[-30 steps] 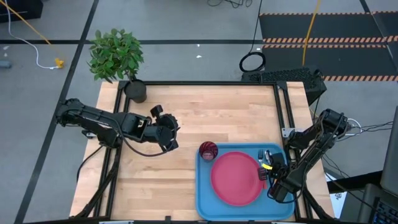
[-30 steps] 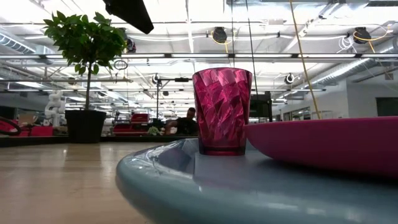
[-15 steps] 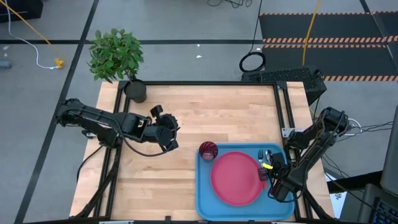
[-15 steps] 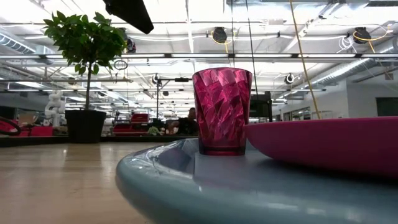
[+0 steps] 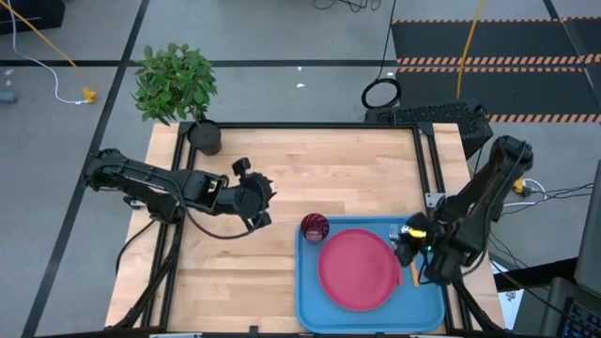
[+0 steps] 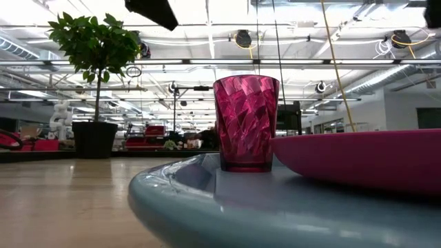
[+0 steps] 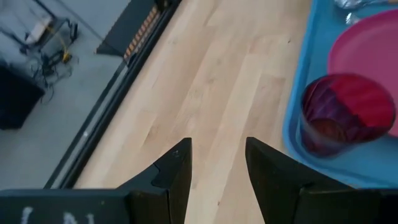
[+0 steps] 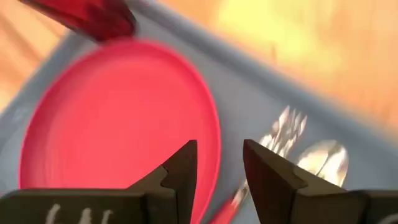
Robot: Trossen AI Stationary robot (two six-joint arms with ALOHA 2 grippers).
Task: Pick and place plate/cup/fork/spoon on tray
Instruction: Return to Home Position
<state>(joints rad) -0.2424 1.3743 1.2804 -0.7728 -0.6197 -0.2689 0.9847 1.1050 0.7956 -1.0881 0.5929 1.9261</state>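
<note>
The light-blue tray (image 5: 310, 291) lies at the table's near right. On it lie the pinkish-red plate (image 5: 357, 269) and, at its far left corner, the dark red cup (image 5: 315, 226), standing upright. The fork (image 8: 285, 132) and the spoon (image 8: 324, 160) lie on the tray floor beside the plate's right rim; the spoon's orange handle (image 5: 414, 274) shows past my right arm. My right gripper (image 8: 219, 165) is open and empty above the plate's right rim and the cutlery. My left gripper (image 7: 217, 162) is open and empty above bare table, left of the cup (image 7: 345, 112).
A potted plant (image 5: 178, 84) stands at the table's far left corner. Bare wood (image 5: 329, 169) spans the table's far half and the near left. In the low view the cup (image 6: 246, 124) and the plate's rim (image 6: 365, 162) rise above the tray's edge (image 6: 207, 200).
My right gripper has risen from just above the cutlery on the tray and moved toward the table's far side; its arm now stands higher. The plate, cup, fork and spoon have stayed in place.
</note>
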